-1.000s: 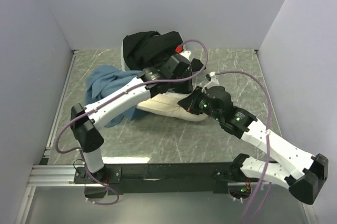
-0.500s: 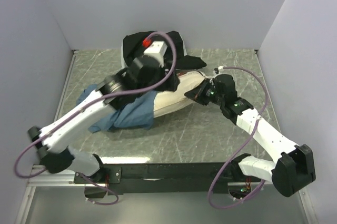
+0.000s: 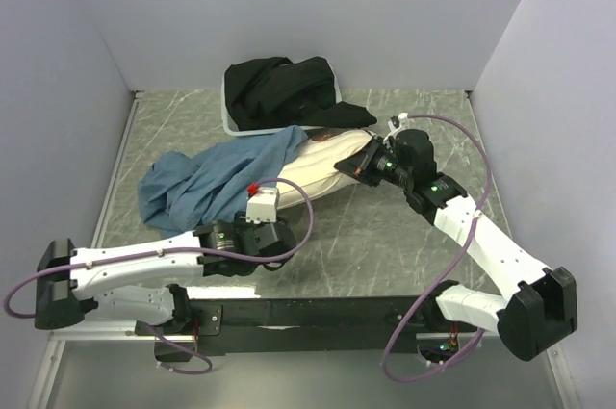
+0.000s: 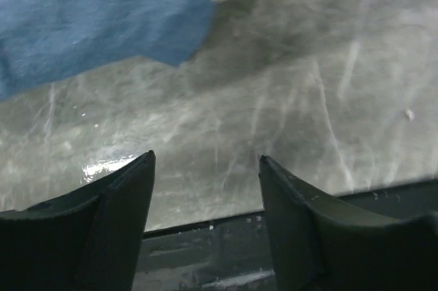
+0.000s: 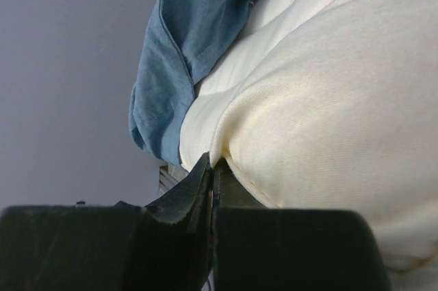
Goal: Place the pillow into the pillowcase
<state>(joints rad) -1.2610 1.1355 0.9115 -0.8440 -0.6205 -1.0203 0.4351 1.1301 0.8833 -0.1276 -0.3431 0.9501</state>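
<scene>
The cream-white pillow (image 3: 327, 161) lies across the middle of the table. The slate-blue pillowcase (image 3: 207, 183) is draped over its left end and spreads out to the left. My right gripper (image 3: 362, 166) is shut on the pillow's right end. In the right wrist view its jaws (image 5: 211, 162) pinch a fold of the pillow (image 5: 328, 99), with the pillowcase (image 5: 181, 44) beyond. My left gripper (image 3: 272, 241) is low near the table's front edge, open and empty. In the left wrist view it (image 4: 207, 156) hovers over bare table, with the pillowcase (image 4: 102, 17) further off.
A crumpled black cloth (image 3: 289, 87) fills a light tray (image 3: 228, 125) at the back, touching the pillow's far side. Grey walls close in the left, back and right. The black front rail (image 3: 318, 308) runs along the near edge.
My left arm swung from above the pillow down to the near edge, now empty. The pillowcase has shifted and now covers the pillow's left end. My right gripper kept its hold.
</scene>
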